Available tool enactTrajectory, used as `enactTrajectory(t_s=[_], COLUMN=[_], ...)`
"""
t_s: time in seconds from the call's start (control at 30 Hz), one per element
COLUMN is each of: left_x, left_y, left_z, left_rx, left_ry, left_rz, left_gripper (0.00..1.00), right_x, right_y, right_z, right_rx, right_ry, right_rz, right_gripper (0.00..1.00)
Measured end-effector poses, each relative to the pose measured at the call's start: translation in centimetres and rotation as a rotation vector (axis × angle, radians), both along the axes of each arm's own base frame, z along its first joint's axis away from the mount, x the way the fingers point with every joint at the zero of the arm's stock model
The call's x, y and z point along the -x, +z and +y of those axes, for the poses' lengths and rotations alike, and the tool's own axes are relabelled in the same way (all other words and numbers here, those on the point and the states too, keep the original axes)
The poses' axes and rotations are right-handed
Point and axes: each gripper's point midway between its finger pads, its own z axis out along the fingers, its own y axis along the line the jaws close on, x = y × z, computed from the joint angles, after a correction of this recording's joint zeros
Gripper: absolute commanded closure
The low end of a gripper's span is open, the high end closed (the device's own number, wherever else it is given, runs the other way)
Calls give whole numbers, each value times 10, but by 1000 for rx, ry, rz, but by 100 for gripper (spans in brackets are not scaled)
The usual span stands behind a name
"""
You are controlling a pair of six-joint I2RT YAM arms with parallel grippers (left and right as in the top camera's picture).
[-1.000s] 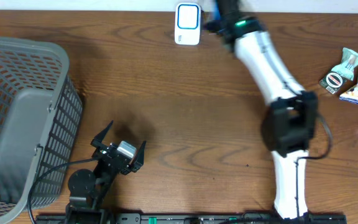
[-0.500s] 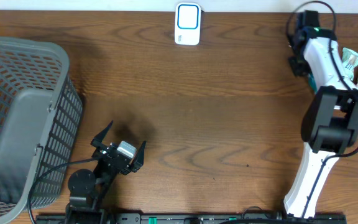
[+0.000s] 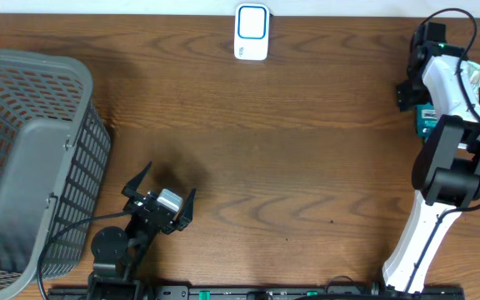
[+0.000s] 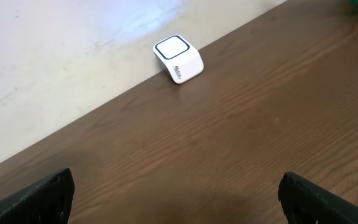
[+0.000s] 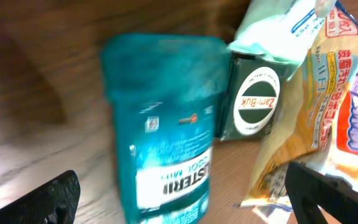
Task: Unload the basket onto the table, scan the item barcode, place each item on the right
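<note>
The right pincer (image 5: 182, 186) is released, its fingers spread wide to either side of the teal Listerine mouthwash bottle with a white label (image 5: 160, 124), which lies on the brown wooden worktop (image 3: 265, 167) at the far right. If the fingers close here, they could also trap the dark green box with a round label (image 5: 253, 99), which sits touching the bottle's right side. The yellow snack bag (image 5: 328, 106) just beyond could be dragged along too. The white barcode scanner with a blue-edged window (image 3: 251, 32) stands well apart at the far edge, so a loose grip risks dropping the pack on the way across. The left pincer (image 4: 176, 186) is likewise released and holds nothing.

No barcode shows on the bottle's upper face, so it may be underneath. The wrist picture is smeared, the fingertips are cut off at the frame's lower corners, and from overhead the arm covers most of the bottle.
</note>
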Motion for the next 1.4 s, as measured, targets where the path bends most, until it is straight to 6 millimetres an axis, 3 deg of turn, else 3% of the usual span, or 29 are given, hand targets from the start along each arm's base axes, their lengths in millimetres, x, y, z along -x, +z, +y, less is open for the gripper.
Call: enactTrajectory(t_s=[0.13,0.2,0.3,0.4,0.53,0.63,0.73,0.83,1.03,1.23,1.4], left_x=[0,0,0,0,0,0,0,0,0,0,0], left_y=[0,0,0,0,0,0,0,0,0,0,0], left_z=[0,0,0,0,0,0,0,0,0,0,0], left_rx=[0,0,0,0,0,0,0,0,0,0,0], left_ry=[0,0,0,0,0,0,0,0,0,0,0], left_rz=[0,0,0,0,0,0,0,0,0,0,0], left_gripper=[2,2,2,2,2,2,2,2,2,2,2], right_x=[2,-1,-6,4,48,92,131,169,261,358,407], right_y=[20,44,96,170,256,307,353,385,405,399,383], right_z=[16,30,60,98,135,146,152,155,156,154,155], right_rx=[-13,-38,-120,-229,-343,-382,-390,-388,-367,-337,-321], right_ry=[-33,-26,18,94,191,237,279,309,325,328,341], right_rz=[-44,-105,-240,-404,-564,-671,-801,-902,-977,-1042,-1117], right_gripper=[1,1,1,1,1,1,1,1,1,1,1])
